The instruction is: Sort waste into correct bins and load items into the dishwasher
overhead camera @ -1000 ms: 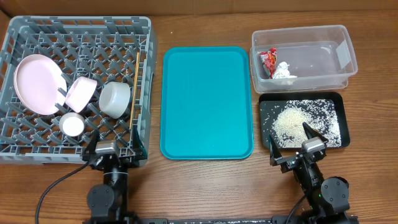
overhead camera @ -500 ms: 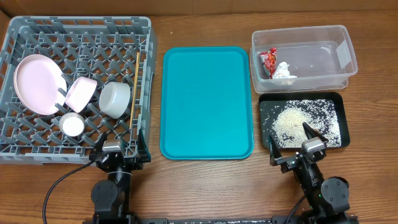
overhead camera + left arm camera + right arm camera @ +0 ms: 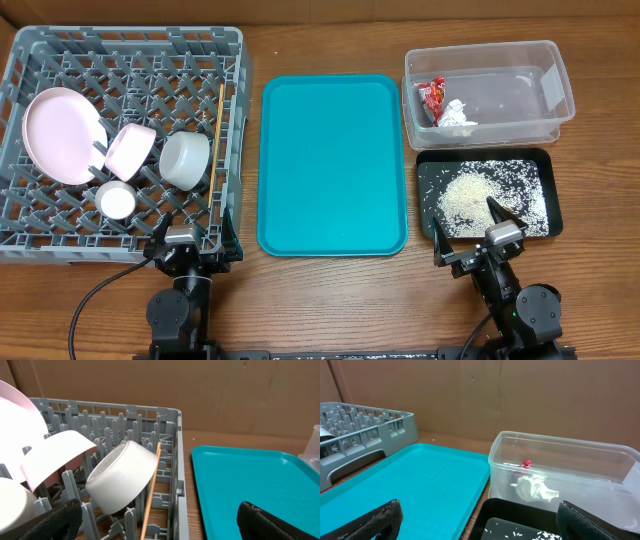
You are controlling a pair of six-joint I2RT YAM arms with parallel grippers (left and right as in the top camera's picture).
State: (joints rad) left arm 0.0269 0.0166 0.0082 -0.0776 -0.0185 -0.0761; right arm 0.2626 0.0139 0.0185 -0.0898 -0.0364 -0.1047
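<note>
we judge it done: dishes [image 3: 185,158] in rack [image 3: 120,33], wrapper [image 3: 434,97] in tub [image 3: 560,95], rice [image 3: 465,190] on black tray [image 3: 425,165]; left gripper [image 3: 190,232], right gripper [image 3: 467,222] both released.

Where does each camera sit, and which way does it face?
Overhead: above the wooden table, straight down; left arm, right arm at its near edge.
Left wrist: low, facing forward into the grey lattice dish rack; left fingers in bottom corners.
Right wrist: low, facing forward at the clear plastic tub; right fingers likewise.
Shared: flat teal tray in both wrist views.
</note>
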